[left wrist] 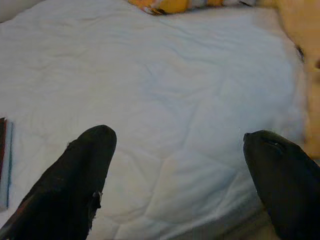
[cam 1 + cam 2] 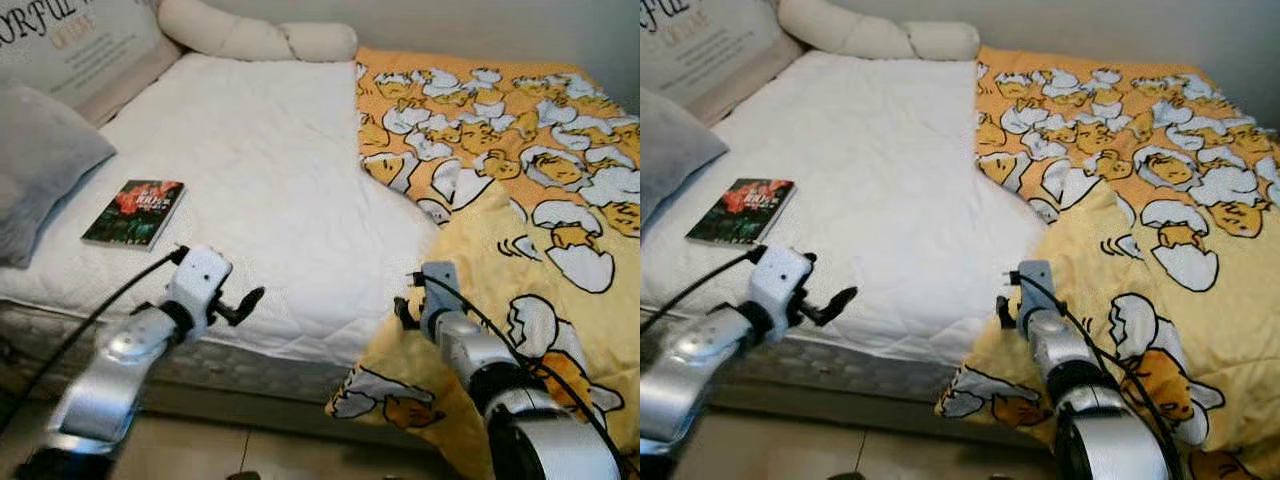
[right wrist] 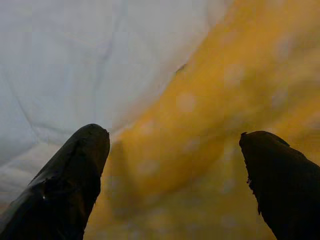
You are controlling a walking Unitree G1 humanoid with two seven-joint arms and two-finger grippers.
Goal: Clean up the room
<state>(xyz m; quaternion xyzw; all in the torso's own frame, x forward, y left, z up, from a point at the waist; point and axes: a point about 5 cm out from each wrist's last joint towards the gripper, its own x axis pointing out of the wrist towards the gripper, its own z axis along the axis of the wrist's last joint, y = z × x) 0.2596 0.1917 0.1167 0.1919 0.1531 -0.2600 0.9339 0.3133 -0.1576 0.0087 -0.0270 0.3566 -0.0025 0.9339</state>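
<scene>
A yellow blanket (image 2: 520,200) printed with egg cartoons covers the right half of the bed and hangs folded over the near edge. My right gripper (image 3: 172,185) is open, its fingers just above the blanket's folded edge (image 2: 405,300) where it meets the white mattress pad (image 2: 260,170). My left gripper (image 1: 182,180) is open too, held over the bed's near edge (image 2: 245,300) with nothing between its fingers. A book (image 2: 134,212) with a red and green cover lies on the white pad at the left.
A grey pillow (image 2: 35,165) and a lettered cushion (image 2: 85,45) sit at the bed's left head end. A long cream bolster (image 2: 255,38) lies along the far side. Tiled floor (image 2: 250,450) shows below the bed's edge.
</scene>
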